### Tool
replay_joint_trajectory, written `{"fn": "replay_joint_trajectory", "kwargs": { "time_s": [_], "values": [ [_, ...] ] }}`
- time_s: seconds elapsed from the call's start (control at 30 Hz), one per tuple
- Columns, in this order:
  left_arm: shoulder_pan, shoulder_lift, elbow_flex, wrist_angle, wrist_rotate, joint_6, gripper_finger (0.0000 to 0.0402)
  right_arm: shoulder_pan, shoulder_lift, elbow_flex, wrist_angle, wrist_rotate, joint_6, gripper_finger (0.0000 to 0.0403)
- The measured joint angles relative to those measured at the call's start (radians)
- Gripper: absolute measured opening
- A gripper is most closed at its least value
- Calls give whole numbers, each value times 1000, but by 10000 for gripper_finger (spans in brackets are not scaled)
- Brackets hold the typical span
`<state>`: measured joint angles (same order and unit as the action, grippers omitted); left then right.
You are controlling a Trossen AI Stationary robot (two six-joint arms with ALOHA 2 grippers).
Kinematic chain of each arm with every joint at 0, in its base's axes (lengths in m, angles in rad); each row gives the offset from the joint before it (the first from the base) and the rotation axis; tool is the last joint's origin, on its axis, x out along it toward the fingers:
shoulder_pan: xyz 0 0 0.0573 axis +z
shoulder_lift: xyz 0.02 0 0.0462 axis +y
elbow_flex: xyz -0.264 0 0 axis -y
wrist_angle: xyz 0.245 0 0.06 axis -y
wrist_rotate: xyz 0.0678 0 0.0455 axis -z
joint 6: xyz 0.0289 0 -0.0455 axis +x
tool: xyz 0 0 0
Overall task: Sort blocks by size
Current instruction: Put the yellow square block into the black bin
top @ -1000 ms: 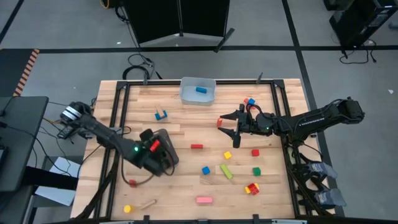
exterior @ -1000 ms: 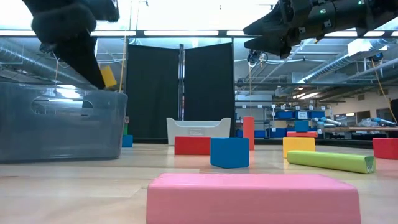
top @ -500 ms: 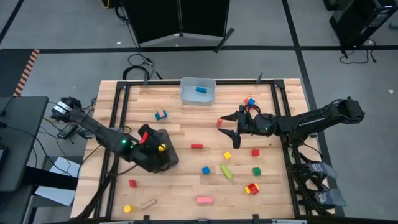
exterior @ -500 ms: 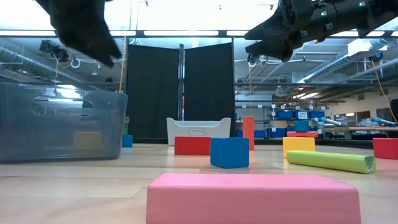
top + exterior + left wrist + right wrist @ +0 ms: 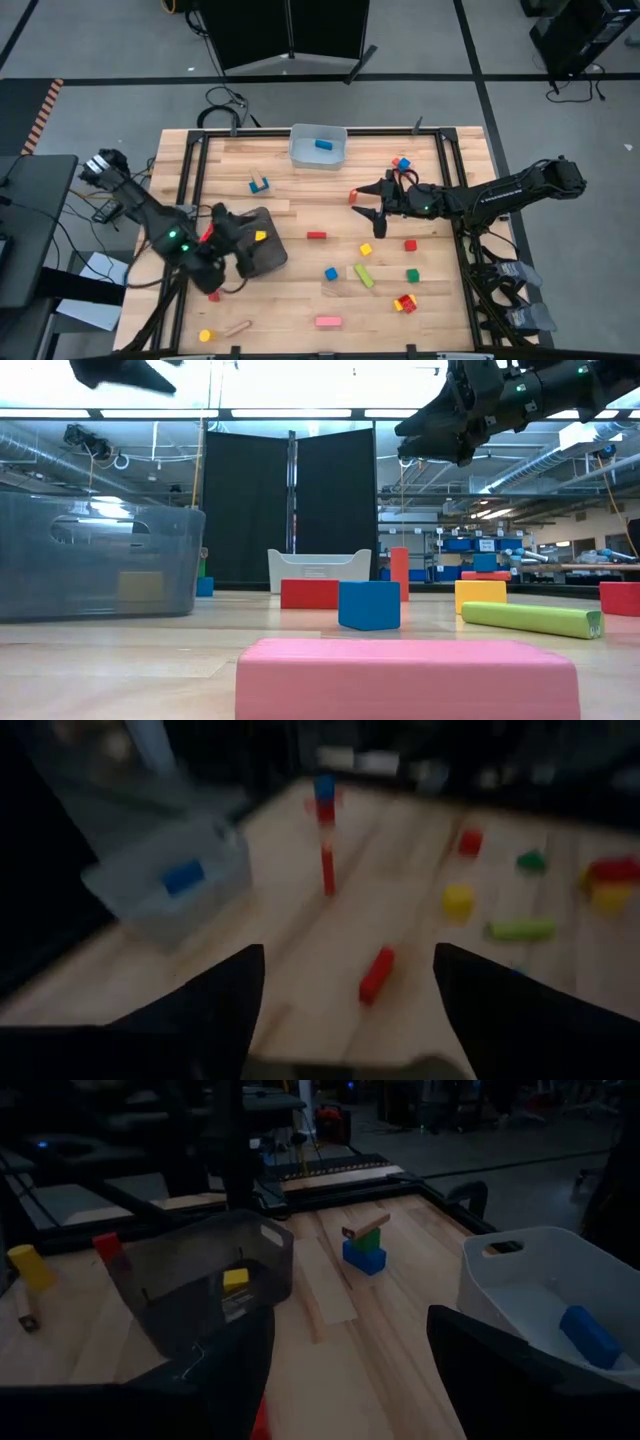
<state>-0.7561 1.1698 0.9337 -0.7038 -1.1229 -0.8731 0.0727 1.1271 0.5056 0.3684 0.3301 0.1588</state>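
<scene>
Blocks lie scattered on the wooden table: a red bar (image 5: 316, 236), a yellow cube (image 5: 366, 249), a blue cube (image 5: 330, 272), a green bar (image 5: 363, 275) and a pink bar (image 5: 327, 321). One yellow block (image 5: 260, 237) lies in the dark grey tray (image 5: 272, 256). A blue block (image 5: 322, 143) lies in the light bin (image 5: 318, 159). My left gripper (image 5: 236, 234) is open and empty, raised above the tray's left side; it also shows in its wrist view (image 5: 345, 1020). My right gripper (image 5: 366, 200) is open and empty, above the table near a red block (image 5: 353, 196).
A blue, green and wood stack (image 5: 259, 184) stands left of the bin. A red and blue pair (image 5: 401, 163) sits at the far right. A red cube (image 5: 213, 295), a yellow block (image 5: 205, 336) and a wood bar (image 5: 238, 327) lie near the front left. A red and yellow cluster (image 5: 405, 303) sits front right.
My left gripper has let go of the yellow block, which has dropped into the dark tray and now lies on its floor. The gripper has then risen.
</scene>
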Motion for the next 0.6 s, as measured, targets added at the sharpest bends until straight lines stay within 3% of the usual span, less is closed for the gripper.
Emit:
{"fn": "replay_joint_trajectory", "kwargs": {
  "time_s": [0.13, 0.23, 0.6],
  "values": [
    [-90, 0, 0, 21, -200, -1, 284, 0, 0, 0, -35, 42, 6, 275],
    [-127, 0, 0, 33, -279, -3, 278, -10, 0, 0, -46, 48, 6, 275],
    [-113, 22, -121, 210, -279, -2, 273, -40, 10, 0, -54, -23, 4, 275]
  ]
}}
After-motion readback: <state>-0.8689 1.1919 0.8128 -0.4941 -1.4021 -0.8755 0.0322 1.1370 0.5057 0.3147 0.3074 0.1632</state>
